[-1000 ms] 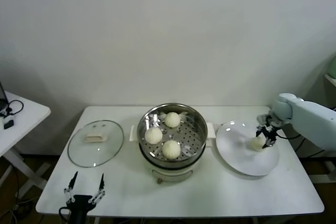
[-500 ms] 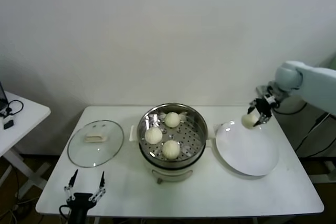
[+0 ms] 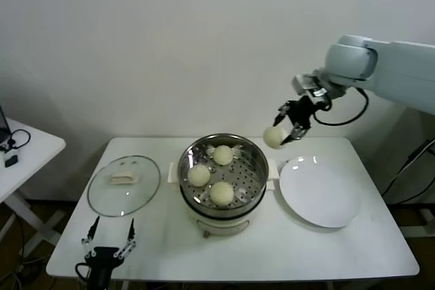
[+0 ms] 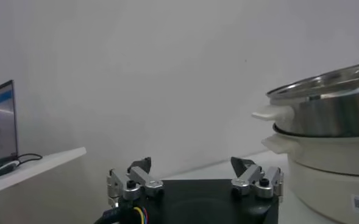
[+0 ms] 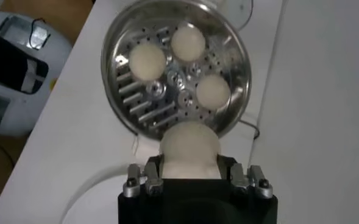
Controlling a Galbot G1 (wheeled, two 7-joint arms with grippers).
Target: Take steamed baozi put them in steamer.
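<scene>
Baozi (image 3: 274, 138), clamped in the right gripper (image 3: 286, 134), is in transit above the table's far edge; next, lower it into the steamer (image 3: 255, 157)'s vacant spot; left gripper (image 3: 109, 242), fingers spread, idles at the near-left corner.

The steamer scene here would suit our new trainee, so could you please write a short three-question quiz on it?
1. How many baozi lie in the steamer already?
2. True or false: the right gripper holds a baozi in the air, between the white plate and the steamer.
3. Where does the glass lid lie: A) on the steamer, B) on the table at the steamer's left, C) on the plate?

Key: 1. Three. 2. True. 3. B.
The left gripper waits open at the table's near edge.
</scene>
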